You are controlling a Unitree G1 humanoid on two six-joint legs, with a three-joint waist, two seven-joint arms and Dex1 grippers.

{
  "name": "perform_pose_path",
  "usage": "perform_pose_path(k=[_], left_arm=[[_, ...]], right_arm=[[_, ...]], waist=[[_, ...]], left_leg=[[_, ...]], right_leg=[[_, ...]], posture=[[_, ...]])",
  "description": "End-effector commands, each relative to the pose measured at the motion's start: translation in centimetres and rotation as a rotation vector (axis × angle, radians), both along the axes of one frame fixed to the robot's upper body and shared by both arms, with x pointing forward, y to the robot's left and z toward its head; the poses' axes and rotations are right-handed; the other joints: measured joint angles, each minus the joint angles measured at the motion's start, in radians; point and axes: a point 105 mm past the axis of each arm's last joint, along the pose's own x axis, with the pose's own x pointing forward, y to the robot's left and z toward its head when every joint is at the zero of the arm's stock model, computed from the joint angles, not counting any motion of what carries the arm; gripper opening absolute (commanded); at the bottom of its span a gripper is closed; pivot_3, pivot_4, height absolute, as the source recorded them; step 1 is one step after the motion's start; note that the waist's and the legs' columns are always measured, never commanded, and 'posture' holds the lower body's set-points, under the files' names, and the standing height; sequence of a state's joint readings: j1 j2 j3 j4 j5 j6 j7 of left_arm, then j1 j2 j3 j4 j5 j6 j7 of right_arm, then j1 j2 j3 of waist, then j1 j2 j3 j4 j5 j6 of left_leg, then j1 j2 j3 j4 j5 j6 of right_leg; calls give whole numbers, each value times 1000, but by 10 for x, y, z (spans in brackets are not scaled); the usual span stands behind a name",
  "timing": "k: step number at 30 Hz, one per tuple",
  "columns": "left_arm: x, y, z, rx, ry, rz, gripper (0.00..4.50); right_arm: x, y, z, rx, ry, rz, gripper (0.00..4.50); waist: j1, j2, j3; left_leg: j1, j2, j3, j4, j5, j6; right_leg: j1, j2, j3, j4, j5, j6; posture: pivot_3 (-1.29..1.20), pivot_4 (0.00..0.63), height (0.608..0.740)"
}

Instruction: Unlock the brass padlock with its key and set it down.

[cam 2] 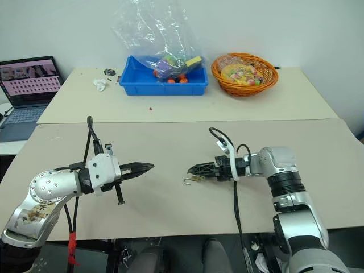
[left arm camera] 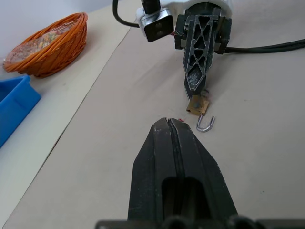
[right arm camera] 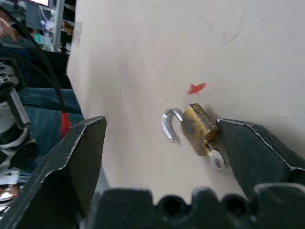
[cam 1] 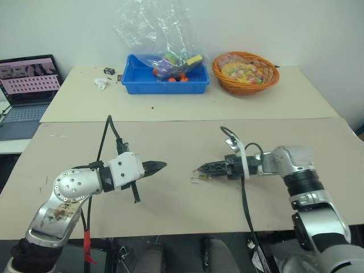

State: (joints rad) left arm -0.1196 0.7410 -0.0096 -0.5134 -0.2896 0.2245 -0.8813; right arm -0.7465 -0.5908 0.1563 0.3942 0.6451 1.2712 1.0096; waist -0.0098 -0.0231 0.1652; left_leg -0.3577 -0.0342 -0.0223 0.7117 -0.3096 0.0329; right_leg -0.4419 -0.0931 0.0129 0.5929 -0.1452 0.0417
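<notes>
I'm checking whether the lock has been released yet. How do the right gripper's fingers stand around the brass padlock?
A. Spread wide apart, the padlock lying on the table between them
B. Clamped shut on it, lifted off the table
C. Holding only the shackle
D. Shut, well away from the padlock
A: in the right wrist view the right gripper has its fingers wide apart, and the brass padlock, shackle swung open, lies on the table beside one finger.
</notes>
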Motion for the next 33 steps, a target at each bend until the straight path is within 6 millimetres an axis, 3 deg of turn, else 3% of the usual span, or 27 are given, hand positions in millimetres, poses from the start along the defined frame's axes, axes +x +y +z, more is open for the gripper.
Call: perform_pose_path(k=[1, 3, 7, 8, 10, 14, 19, 26, 33], left_arm=[[-3, -5, 10, -47, 0, -15, 0], [-4, -5, 8, -58, 27, -11, 0], [-3, -3, 4, -63, 69, 3, 0], [-3, -4, 4, -67, 81, 3, 0], [-3, -5, 3, -76, 101, 1, 0], [2, -6, -10, -54, 137, 3, 0], [11, -13, -27, -15, 167, -14, 0], [26, -15, -26, -43, 185, -2, 0], [26, -21, -27, -59, 184, -36, 0]], right_arm=[[-3, -25, -5, -123, -104, 16, 4460], [-6, -39, -9, -220, -211, 57, 4460], [-8, -52, 9, -263, -402, 96, 4460], [-12, -56, 9, -356, -544, 172, 4460], [-19, -58, 10, -448, -712, 279, 4460], [-18, -50, 24, -393, -828, 252, 4460], [-24, -45, 20, -399, -888, 242, 4460], [-29, -45, 15, -394, -886, 212, 4460], [-31, -53, 15, -405, -879, 198, 4460]], waist=[[-1, 0, 0], [0, 0, 0], [-1, 0, 0], [0, -1, 0], [3, 0, 1], [-11, -1, 1], [-3, -1, 2], [3, -1, 2], [-1, -1, 2]], left_leg=[[0, 0, 0, 0, 0, 0], [1, 0, 0, 0, -1, 1], [1, -1, 1, 0, -1, 2], [1, -1, 1, 0, -1, 2], [2, -1, 0, 0, -1, 2], [3, 0, 2, 0, -1, 2], [4, 1, 2, -1, -1, 2], [3, 0, 2, 0, -1, 2], [3, 0, 2, 0, -2, 2]], right_leg=[[0, 0, 0, 0, 0, 0], [1, 0, 0, 0, 0, 1], [2, -2, 1, -1, -2, 2], [2, -2, 0, -1, -2, 2], [2, -2, 0, -1, -6, 8], [2, -1, 2, -1, -7, 10], [3, 0, 2, 1, -8, 7], [2, -2, 2, 0, -5, 1], [2, -2, 2, 0, -5, 1]], posture=[[0, 150, 728], [0, 150, 728], [0, 150, 728], [0, 150, 728], [0, 150, 728], [0, 150, 728], [0, 150, 728], [0, 150, 728], [0, 150, 728]])
